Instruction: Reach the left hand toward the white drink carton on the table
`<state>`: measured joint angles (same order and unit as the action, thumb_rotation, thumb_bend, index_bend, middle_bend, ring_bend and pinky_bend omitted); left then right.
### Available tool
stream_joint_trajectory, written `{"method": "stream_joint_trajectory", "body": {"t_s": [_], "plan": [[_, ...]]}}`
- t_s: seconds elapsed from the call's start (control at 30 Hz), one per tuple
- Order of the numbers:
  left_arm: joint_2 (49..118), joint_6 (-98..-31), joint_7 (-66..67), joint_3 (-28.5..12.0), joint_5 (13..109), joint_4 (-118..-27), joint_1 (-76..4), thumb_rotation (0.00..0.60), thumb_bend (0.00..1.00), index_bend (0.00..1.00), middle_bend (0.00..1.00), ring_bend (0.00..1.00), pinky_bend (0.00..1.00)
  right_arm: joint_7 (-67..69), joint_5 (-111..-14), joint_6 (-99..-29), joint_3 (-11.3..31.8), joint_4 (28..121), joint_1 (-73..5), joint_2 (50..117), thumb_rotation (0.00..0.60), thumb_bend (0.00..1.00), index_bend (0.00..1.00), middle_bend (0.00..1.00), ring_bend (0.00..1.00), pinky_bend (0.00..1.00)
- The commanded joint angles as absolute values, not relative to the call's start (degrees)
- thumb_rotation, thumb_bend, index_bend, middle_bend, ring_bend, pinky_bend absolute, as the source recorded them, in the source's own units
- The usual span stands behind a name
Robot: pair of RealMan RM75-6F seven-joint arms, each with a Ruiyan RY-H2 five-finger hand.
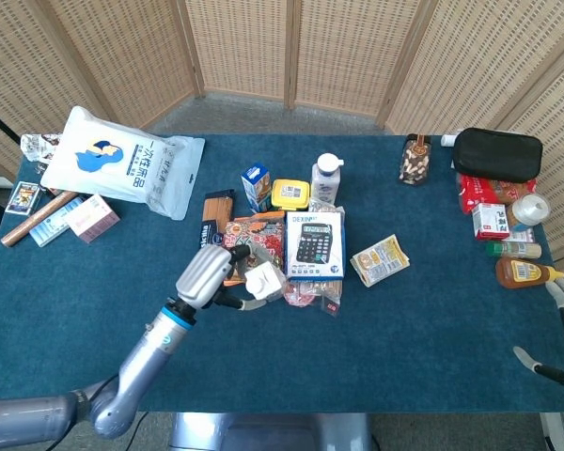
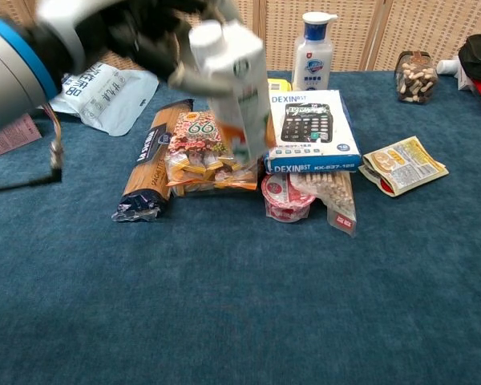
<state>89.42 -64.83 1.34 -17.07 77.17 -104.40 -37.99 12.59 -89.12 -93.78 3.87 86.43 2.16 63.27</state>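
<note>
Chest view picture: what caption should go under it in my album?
The robot's left hand lifts the white drink carton in front of the snacks.

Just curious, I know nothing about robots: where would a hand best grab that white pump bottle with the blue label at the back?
Probably around the white pump bottle's straight body, from the right side: it stands upright, and the yellow tub crowds its left.

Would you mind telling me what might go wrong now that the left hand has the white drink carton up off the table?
1. The white drink carton hangs tilted in the left hand, so it might slip.
2. It is just in front of the snack packets and the calculator box; if dropped, it could topple onto them.
3. The blue carton and yellow tub stand close behind and could be knocked.
</note>
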Motion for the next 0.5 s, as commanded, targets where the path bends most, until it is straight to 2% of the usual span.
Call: {"method": "stream_joint_trajectory", "body": {"t_s": [0.03,0.27,0.5], "plan": [[82.9,-66.4,4.6,-21.1,75.2,-112.3,-37.6,0.600,0.13,0.79,0.72,0.65,0.70,12.4,-89.1,-93.8,3.9,86.5,2.2,63.3,0.600,0.00,0.00,0.00,0.00,0.01],[76.5,-68.5,8.2,-25.5,72.0,-120.3,-37.7,0.600,0.13,0.79,0.72,0.65,0.70,12.1,-89.2,-93.7,3.8,86.7,2.1,63.3,0.600,0.00,0.00,0.00,0.00,0.01],[73.8,-69.0,9.7,-27.1,69.1,-123.4,-38.7,0.600,0.13,0.79,0.72,0.65,0.70,11.6,-89.3,-93.7,3.7,86.9,2.1,63.3,0.600,0.00,0.00,0.00,0.00,0.01]]}}
